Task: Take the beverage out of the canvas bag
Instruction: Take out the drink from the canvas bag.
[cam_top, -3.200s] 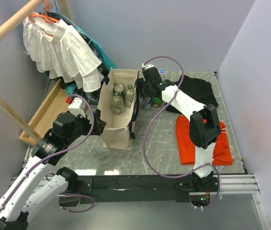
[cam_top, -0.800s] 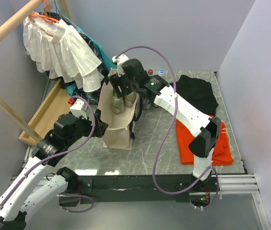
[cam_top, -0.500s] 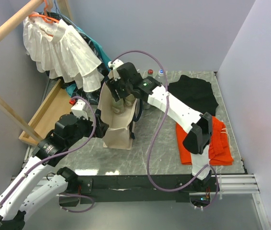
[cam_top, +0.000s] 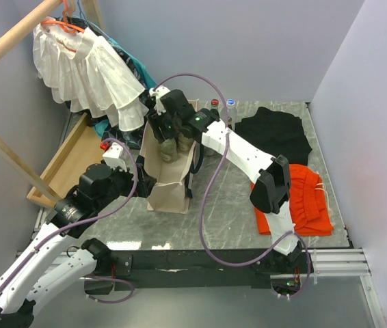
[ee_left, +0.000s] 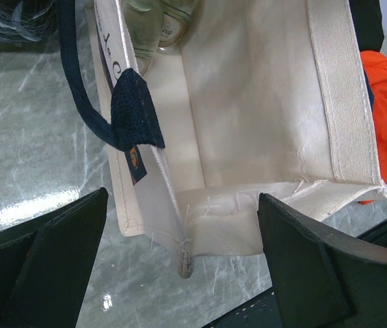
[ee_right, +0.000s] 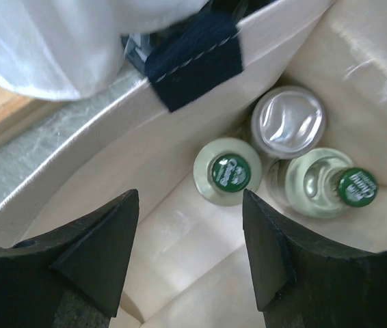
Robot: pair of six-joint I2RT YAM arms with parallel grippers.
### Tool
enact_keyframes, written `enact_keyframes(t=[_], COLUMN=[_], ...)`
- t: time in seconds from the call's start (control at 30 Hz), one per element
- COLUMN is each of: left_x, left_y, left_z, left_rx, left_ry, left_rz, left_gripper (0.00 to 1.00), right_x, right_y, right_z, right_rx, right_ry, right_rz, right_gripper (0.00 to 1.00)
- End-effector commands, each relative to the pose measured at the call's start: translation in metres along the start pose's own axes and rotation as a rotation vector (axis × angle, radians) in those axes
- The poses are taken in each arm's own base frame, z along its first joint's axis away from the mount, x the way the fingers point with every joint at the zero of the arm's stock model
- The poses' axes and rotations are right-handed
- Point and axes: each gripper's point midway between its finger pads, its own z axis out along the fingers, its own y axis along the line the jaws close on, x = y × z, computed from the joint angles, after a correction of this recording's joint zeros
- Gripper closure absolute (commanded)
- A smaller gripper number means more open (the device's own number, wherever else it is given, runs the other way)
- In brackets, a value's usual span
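Hovering over the far end of the canvas bag (cam_top: 169, 179) in the top view is the right gripper (cam_top: 165, 130), directly above the bottles (cam_top: 168, 147) standing inside. The left gripper (cam_top: 128, 183) sits at the bag's near left side, probably to steady it so that a lift does not drag the bag along. An orange cloth (cam_top: 303, 201) lies well right of the bag, and a white garment (cam_top: 91, 72) hangs beyond its far left corner.

Left wrist view: the jaws are spread wide, straddling the bag's near end and pinching nothing. A navy strap (ee_left: 84, 89) droops over the bag's left wall. The bag's near floor is bare, and the bottles are only glimpsed at the far end, caps out of frame.

Right wrist view: the jaws are spread with nothing between them, looking straight down into the bag. Only this view gives the count. A green-capped bottle (ee_right: 228, 172) is nearest the fingers, and a silver lid (ee_right: 289, 123) and a second green cap (ee_right: 354, 184) crowd just beside it. The step in hand is judged to be the descent onto the nearest bottle.
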Motion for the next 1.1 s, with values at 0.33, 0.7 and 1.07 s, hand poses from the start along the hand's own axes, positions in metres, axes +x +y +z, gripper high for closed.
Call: enact_keyframes(t=[0.33, 0.7, 1.07], left_x=[-0.001, -0.001, -0.001], left_y=[-0.003, -0.003, -0.003], left_z=[0.001, 0.002, 0.002], left_rx=[0.008, 0.009, 0.007], left_ry=[-0.008, -0.003, -0.006], left_rz=[-0.007, -0.004, -0.005], left_gripper=[0.04, 0.04, 0.04], right_x=[-0.021, -0.006, 0.001], right_y=[-0.027, -0.025, -0.027], right_z=[0.014, 0.026, 0.034], right_rx=[0.022, -0.009, -0.003], right_ry=[-0.041, 0.002, 0.029], right_rz=[0.093, 0.106, 0.099], right_gripper=[0.33, 0.36, 0.40])
